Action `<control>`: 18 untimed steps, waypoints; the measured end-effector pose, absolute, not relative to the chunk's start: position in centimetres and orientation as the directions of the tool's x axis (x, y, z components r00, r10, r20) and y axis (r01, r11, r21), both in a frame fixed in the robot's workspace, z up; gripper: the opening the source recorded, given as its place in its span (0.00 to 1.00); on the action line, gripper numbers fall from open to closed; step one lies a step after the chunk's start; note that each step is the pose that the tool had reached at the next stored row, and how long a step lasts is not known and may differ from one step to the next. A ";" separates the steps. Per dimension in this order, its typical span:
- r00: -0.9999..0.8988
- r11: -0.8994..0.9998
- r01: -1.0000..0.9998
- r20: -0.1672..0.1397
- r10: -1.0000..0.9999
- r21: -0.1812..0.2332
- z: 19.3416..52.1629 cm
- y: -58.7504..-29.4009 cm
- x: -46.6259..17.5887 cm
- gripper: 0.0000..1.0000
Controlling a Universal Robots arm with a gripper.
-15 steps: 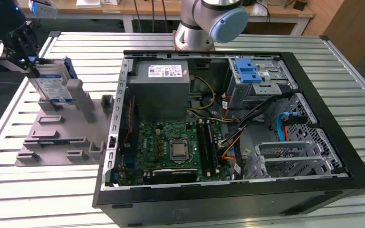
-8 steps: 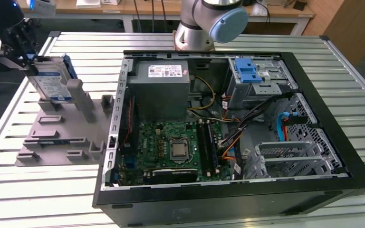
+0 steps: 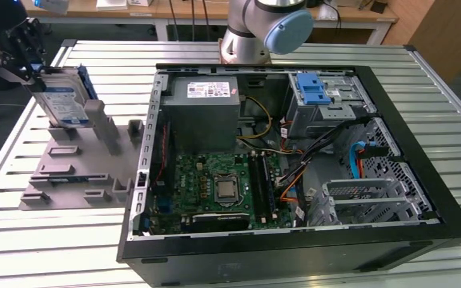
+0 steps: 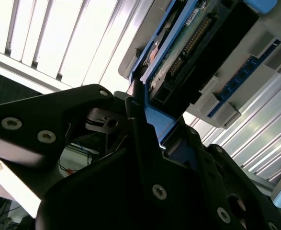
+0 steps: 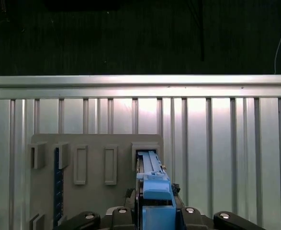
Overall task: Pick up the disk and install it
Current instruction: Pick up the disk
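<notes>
Bare slats round the rack, a crowded case beside it.
The gripper (image 3: 36, 72), clamped on the upright disk (image 3: 60, 99), stands near the table's (image 3: 455, 120) corner at the exterior view's upper left, over the grey slotted rack (image 3: 66, 165), whose raised posts (image 3: 94, 123) stand just beside the disk. Bare slats run along the table's edge on the exterior view's right. The open computer case (image 3: 422, 237) takes the middle. The power supply (image 3: 202, 114), drive cage (image 3: 326, 102) and loose cables (image 3: 326, 141) crowd its inside.
</notes>
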State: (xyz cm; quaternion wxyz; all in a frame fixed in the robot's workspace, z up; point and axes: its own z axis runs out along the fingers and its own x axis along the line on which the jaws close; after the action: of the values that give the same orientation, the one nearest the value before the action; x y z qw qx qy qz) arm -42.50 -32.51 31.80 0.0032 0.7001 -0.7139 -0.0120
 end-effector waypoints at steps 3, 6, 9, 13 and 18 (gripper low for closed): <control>-0.020 0.019 -1.000 -0.013 -1.000 0.022 32.1 -32.5 -42.5 0.36; -0.020 0.019 -1.000 -0.013 -1.000 0.021 32.4 -32.5 -42.5 0.36; -0.020 0.019 -1.000 -0.013 -1.000 0.021 32.6 -32.5 -42.5 0.36; -0.020 0.019 -1.000 -0.013 -1.000 0.021 33.0 -32.5 -42.5 0.36; -0.020 0.019 -1.000 -0.014 -1.000 0.021 33.5 -32.5 -42.5 0.36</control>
State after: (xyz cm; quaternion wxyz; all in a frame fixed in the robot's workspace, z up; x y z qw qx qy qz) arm -42.50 -32.52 33.48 0.0025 0.7001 -0.7139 -0.0122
